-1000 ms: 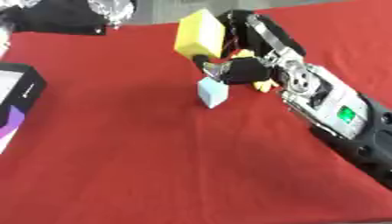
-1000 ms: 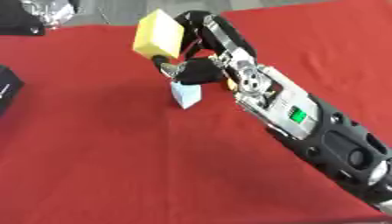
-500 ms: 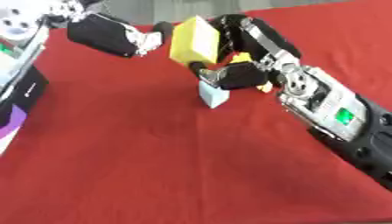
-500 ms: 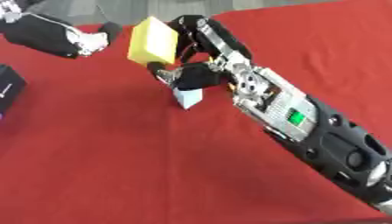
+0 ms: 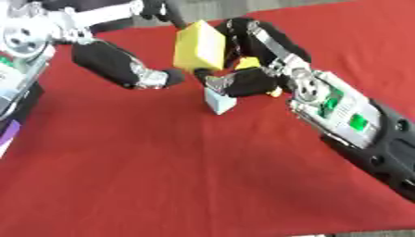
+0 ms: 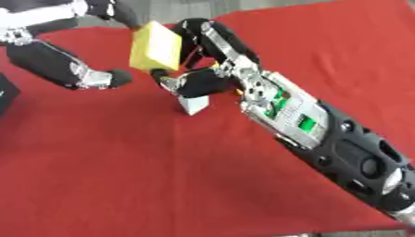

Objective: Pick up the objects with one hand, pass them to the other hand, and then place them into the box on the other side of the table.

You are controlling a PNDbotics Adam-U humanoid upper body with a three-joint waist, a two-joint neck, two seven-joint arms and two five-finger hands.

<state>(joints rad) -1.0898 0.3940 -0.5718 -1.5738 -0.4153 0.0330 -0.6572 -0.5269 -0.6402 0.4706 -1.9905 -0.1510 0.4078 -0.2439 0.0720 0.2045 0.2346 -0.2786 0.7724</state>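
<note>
The tabletop (image 5: 162, 176) is covered edge to edge in red cloth, and the near half of it is bare; a strip of grey floor shows along the top of the frame. From the lower right the right arm (image 5: 356, 129) runs up toward the centre, black shell with a silver section and green lights. Just beyond its wrist, at mid-frame, a small pale blue block (image 5: 220, 100) sits tilted on the cloth, well below the raised right hand (image 5: 255, 69). That hand has its fingers curled around a yellow block (image 5: 198, 46), held up off the cloth in the upper middle of the frame. Something else yellow peeks out behind the hand — too hidden to name. At the left edge a dark box (image 5: 20, 104) is cut off, a purple patch below it. The left hand (image 5: 122, 67) reaches in from the upper left; its fingers are spread wide open. Compared with half a second ago, it has come closer to the yellow block — the gap is now small.
</note>
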